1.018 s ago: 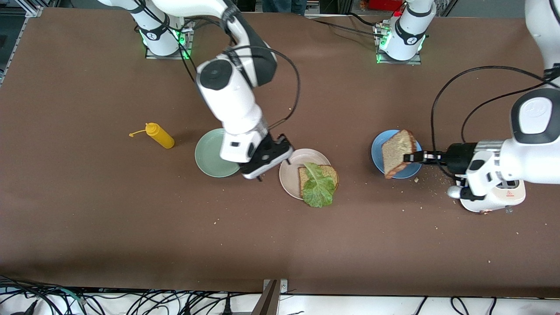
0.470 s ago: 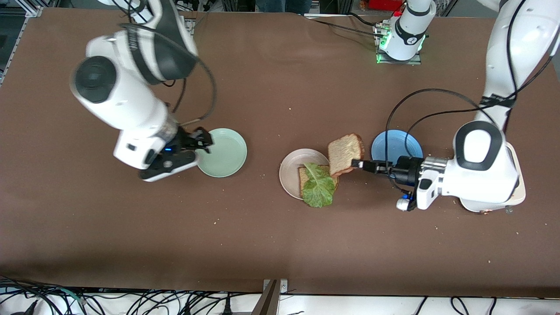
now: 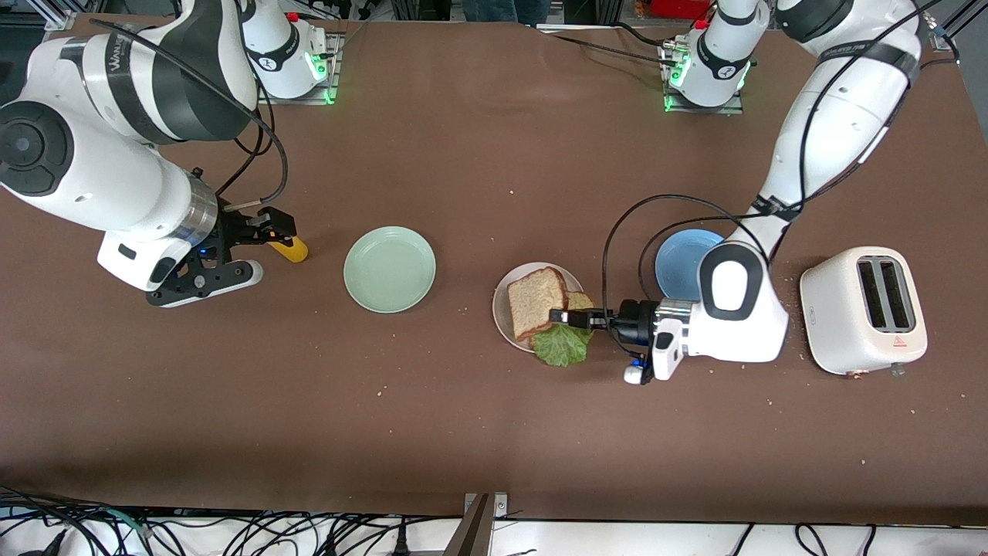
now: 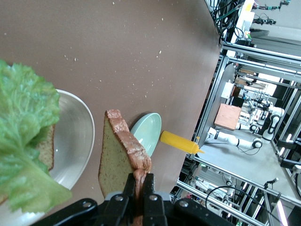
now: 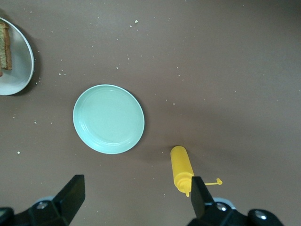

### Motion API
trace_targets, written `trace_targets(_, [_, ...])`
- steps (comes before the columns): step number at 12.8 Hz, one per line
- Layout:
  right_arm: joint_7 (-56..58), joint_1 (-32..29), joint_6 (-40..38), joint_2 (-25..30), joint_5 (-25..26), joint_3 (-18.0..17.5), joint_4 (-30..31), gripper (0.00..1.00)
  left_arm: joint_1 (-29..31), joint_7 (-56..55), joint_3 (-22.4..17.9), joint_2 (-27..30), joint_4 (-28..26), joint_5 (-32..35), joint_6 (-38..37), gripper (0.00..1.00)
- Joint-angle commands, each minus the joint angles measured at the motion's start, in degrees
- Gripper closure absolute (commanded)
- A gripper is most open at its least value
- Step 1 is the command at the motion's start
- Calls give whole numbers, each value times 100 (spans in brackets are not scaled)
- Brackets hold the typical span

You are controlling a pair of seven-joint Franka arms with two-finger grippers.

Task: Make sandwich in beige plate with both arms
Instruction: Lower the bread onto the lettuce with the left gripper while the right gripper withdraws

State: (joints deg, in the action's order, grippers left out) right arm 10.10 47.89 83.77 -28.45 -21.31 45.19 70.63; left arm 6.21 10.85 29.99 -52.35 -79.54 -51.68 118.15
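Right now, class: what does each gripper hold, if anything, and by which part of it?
The left gripper pinches the top bread slice by its crust edge, over the beige plate. The right gripper, open above the yellow bottle, holds nothing.

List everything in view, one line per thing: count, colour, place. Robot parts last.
beige plate: 1, beige, mid-table.
bread slices: 2, brown; one on the beige plate under the lettuce, one held over it.
mint-green plate: 1, toward the right arm's end.
blue plate: 1, beside the toaster.
toaster: 1, white, left arm's end.
yellow bottle: 1, lying under the right pincer.
left pincer: shut on the held slice.
right pincer: open, over the bottle.
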Motion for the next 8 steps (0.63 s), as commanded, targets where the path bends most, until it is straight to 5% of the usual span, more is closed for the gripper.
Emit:
trace_targets(1, [27, 89, -106, 77, 144, 43, 21, 0, 143, 978, -19, -241, -104, -316, -3, 100])
trace_targets(3, [-43, 71, -150, 77, 144, 52, 21, 0, 275, 1373, -19, -241, -360, -352, -3, 100])
trace_targets(4, [-17, 45, -150, 77, 136, 52, 21, 1, 336, 1497, -19, -241, -474, -361, -3, 85])
trace_targets(5, [-25, 36, -150, 68, 153, 60, 29, 1, 354, 1525, -19, -232, -510, -352, -12, 52])
trace_targets(6, [-8, 10, -150, 51, 153, 121, 47, 0, 363, 1525, -19, -215, -510, -343, -12, 1])
trace_targets(8, [-8, -78, -150, 24, 153, 201, 73, 0, 372, 1516, -19, -162, -484, -291, -20, 0])
